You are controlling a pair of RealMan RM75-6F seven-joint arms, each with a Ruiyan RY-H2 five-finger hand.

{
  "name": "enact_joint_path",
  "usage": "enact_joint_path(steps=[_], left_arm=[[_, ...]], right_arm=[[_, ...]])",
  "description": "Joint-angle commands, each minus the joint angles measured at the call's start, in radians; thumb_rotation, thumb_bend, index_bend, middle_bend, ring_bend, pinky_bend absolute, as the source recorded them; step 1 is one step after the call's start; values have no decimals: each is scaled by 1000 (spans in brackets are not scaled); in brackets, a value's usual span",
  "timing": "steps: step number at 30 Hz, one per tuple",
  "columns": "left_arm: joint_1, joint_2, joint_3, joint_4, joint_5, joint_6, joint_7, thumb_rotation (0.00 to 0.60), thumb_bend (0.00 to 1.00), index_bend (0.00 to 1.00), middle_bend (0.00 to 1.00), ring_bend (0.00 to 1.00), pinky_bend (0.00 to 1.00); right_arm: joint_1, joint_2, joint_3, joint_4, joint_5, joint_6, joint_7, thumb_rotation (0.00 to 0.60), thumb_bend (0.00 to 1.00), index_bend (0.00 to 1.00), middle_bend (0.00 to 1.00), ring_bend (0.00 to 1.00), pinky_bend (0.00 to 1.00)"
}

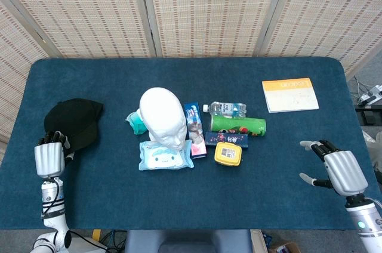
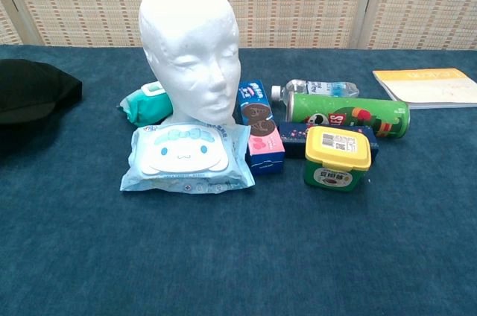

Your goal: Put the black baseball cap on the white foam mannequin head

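Observation:
The black baseball cap (image 1: 73, 120) lies flat at the table's left side; the chest view shows it at the left edge (image 2: 33, 89). The white foam mannequin head (image 1: 163, 116) stands upright mid-table, bare, facing the near edge (image 2: 190, 40). My left hand (image 1: 49, 156) sits just in front of the cap, back up, with its fingertips (image 1: 52, 140) at the cap's near edge. Whether they grip the cap is hidden. My right hand (image 1: 335, 169) hovers at the near right with fingers spread and nothing in it. Neither hand shows in the chest view.
Around the mannequin head lie a wet-wipes pack (image 1: 166, 155), a teal pouch (image 1: 135, 122), a blue snack box (image 1: 194, 122), a green can (image 1: 237, 125), a water bottle (image 1: 225, 108) and a yellow-lidded tub (image 1: 227, 153). An orange-and-white booklet (image 1: 289, 94) lies far right.

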Motion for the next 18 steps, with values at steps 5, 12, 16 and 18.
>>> enact_joint_path(steps=[5, 12, 16, 18], left_arm=[[-3, -5, 4, 18, 2, -6, -29, 600, 283, 651, 460, 306, 430], [-3, -6, 6, 25, 1, -9, -38, 600, 372, 610, 461, 306, 430], [0, -7, 9, 25, 1, -12, -38, 600, 412, 590, 460, 306, 430], [0, -6, 9, 24, 1, -14, -39, 600, 428, 587, 461, 306, 430]], right_arm=[[0, 0, 1, 0, 1, 0, 0, 600, 0, 290, 389, 293, 617], [0, 0, 1, 0, 1, 0, 1, 600, 0, 290, 389, 293, 617], [0, 1, 1, 0, 1, 1, 2, 600, 0, 290, 389, 293, 617], [0, 0, 1, 0, 2, 0, 2, 600, 0, 290, 389, 293, 617]])
